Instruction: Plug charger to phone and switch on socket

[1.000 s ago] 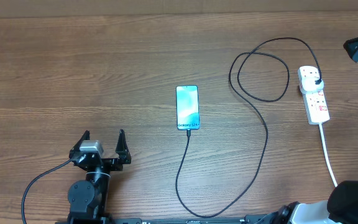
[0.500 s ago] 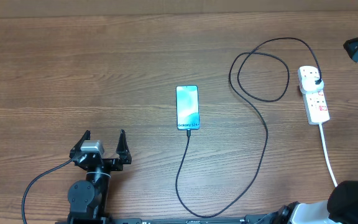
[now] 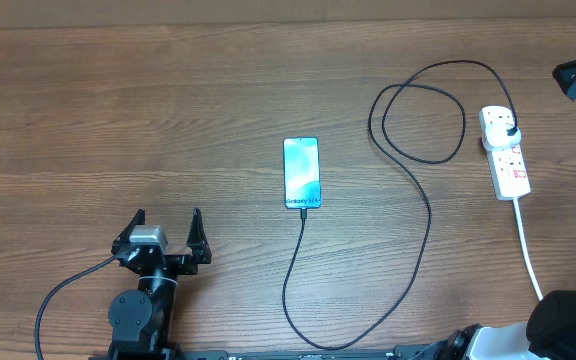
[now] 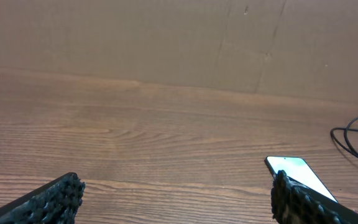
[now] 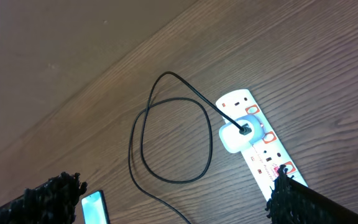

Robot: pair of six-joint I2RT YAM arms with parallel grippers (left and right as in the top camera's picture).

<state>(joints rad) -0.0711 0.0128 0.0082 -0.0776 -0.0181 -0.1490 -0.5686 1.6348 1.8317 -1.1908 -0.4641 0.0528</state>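
Overhead: slim rectangular phone (image 3: 302, 173) w/ lit blue-cyan screen and black edges lies flat, screen up, approx centre of the brown wood-grain table (image 3: 118, 100). Long thin black charger cable (image 3: 429, 215) meets the phone's near short edge, runs toward the robot, curves round to the R, heads away and makes one loop. It ends at the white elongated power strip (image 3: 505, 152) w/ small red switches, far R side of table. Cable's plug (image 5: 236, 134) sits in the strip's second outlet from the far end. Connector tip touches the phone's edge; fully seated or not, can't tell. Switch pos. too small to read. Strip's thicker white cord (image 3: 528, 245) leaves its near end and runs toward the robot.

L gripper (image 3: 167, 216): released, jaws spread wide, nothing btwn them. It sits at near-left of table, well apart from phone. L wrist cam: black ribbed fingers (image 4: 55, 199) at bottom corners, phone ahead to the R, brown cardboard wall (image 4: 166, 37) behind table.

R gripper (image 5: 174, 186): released, jaws wide, empty. It is above the table, looking down on strip, loop and a corner of the phone.
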